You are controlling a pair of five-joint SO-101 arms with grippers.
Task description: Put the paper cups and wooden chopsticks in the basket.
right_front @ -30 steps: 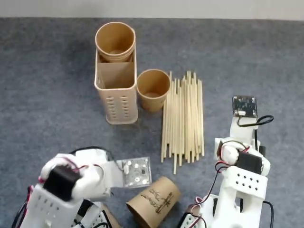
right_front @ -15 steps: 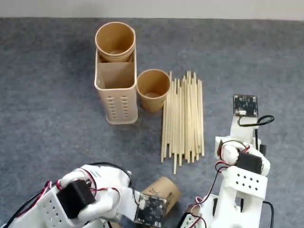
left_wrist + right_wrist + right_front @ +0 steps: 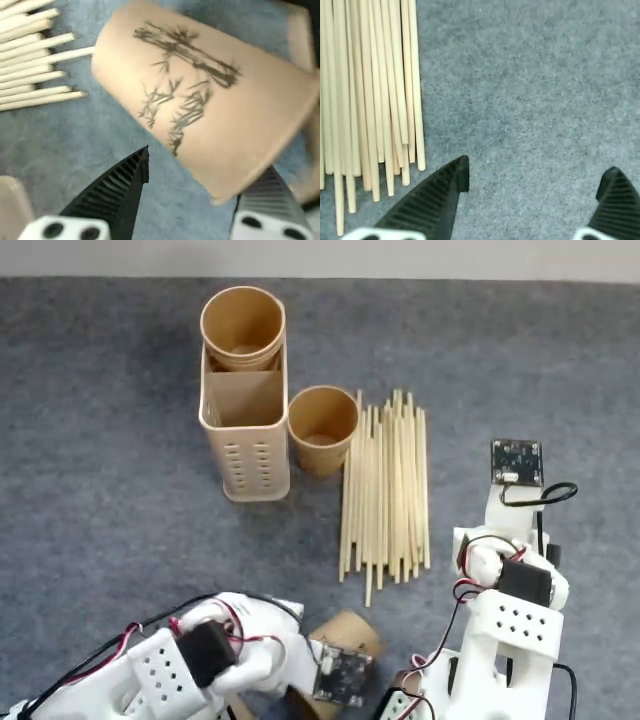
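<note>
A tan slotted basket (image 3: 246,445) stands at the back with a paper cup (image 3: 243,328) in its far end. A second cup (image 3: 322,428) stands upright against its right side. Wooden chopsticks (image 3: 385,490) lie in a bundle to the right of that cup. A third cup (image 3: 348,627), printed with bamboo, lies on its side near the front, partly under the left arm (image 3: 215,660). My left gripper (image 3: 207,160) is open, its fingers (image 3: 120,187) straddling the wide end of this printed cup (image 3: 200,100). My right gripper (image 3: 537,167) hangs open over bare carpet beside the chopstick ends (image 3: 370,100).
Grey carpet (image 3: 110,500) covers the whole table, with free room left of the basket and right of the chopsticks. The right arm (image 3: 510,620) stands at the front right. Another brown object (image 3: 300,30) lies just in front of the printed cup.
The left arm has swung right and down over the lying cup, which now sits between its fingers and is partly covered. The right arm has not moved.
</note>
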